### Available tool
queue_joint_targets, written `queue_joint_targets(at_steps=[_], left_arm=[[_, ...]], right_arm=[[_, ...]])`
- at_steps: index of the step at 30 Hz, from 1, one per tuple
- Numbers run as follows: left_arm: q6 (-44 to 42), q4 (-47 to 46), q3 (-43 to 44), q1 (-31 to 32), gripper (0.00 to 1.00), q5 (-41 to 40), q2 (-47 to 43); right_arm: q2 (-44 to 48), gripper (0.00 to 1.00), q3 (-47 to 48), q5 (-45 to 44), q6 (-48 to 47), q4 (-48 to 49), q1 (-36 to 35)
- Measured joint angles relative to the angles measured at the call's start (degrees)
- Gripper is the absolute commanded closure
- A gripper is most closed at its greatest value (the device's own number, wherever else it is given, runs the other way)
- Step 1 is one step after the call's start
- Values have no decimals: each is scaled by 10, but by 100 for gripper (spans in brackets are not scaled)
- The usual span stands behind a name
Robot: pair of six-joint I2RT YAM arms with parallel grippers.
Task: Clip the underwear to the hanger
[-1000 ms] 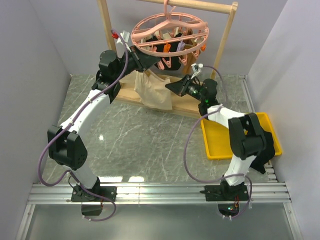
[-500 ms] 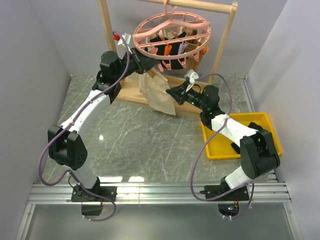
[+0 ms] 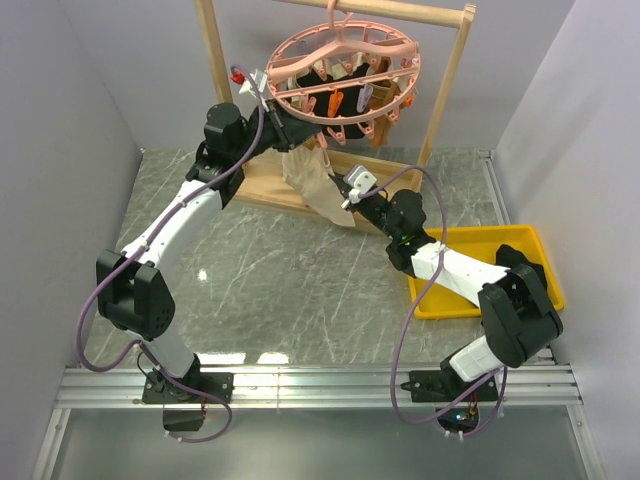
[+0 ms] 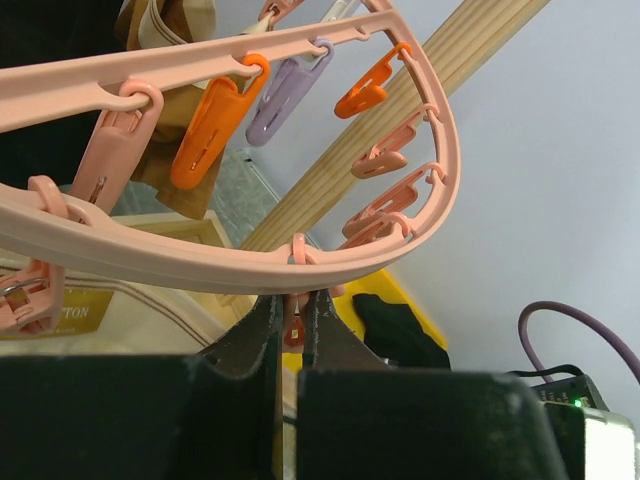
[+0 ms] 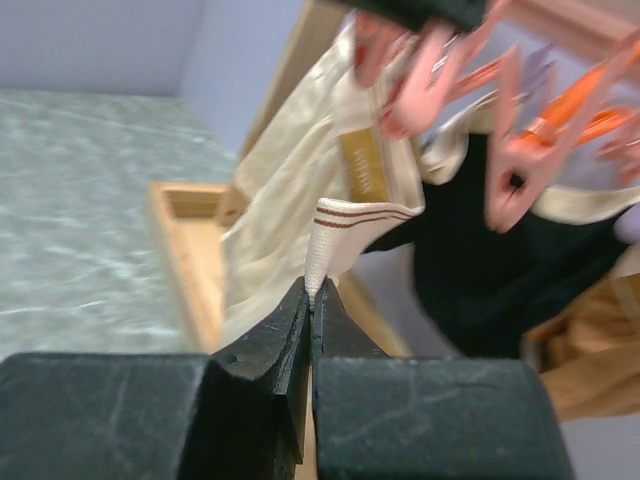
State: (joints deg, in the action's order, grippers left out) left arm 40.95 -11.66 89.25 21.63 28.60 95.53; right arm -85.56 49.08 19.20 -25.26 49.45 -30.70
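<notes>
The pink oval hanger (image 3: 340,70) hangs by its hook from the wooden rack, with several clips dangling from it. My left gripper (image 3: 300,135) is under its near-left rim, and in the left wrist view the gripper (image 4: 293,312) is shut on a pink clip (image 4: 293,330) below the ring (image 4: 200,265). The cream underwear (image 3: 315,185) hangs below the hanger. My right gripper (image 3: 338,192) is shut on its striped waistband, which shows in the right wrist view (image 5: 313,262), beside the gold label (image 5: 362,165). The right gripper (image 5: 312,292) holds the band up towards blurred pink clips (image 5: 410,85).
The wooden rack (image 3: 215,60) stands at the back on a wood base (image 3: 262,188). Black and tan garments (image 5: 490,270) hang from other clips. A yellow tray (image 3: 520,240) lies at the right, with a black garment (image 4: 400,330) in it. Grey walls close both sides.
My right arm has turned its gripper and risen slightly, holding the waistband under the hanger. The underwear has bunched and shifted right. My left gripper has sunk slightly with the clip.
</notes>
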Motion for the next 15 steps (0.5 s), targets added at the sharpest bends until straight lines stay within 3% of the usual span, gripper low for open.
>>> queue_joint_targets(at_steps=[15], left_arm=[[-13,5,0,6,100,-9,0]], right_arm=[[-2,100,1,-35,-57,41,-1]])
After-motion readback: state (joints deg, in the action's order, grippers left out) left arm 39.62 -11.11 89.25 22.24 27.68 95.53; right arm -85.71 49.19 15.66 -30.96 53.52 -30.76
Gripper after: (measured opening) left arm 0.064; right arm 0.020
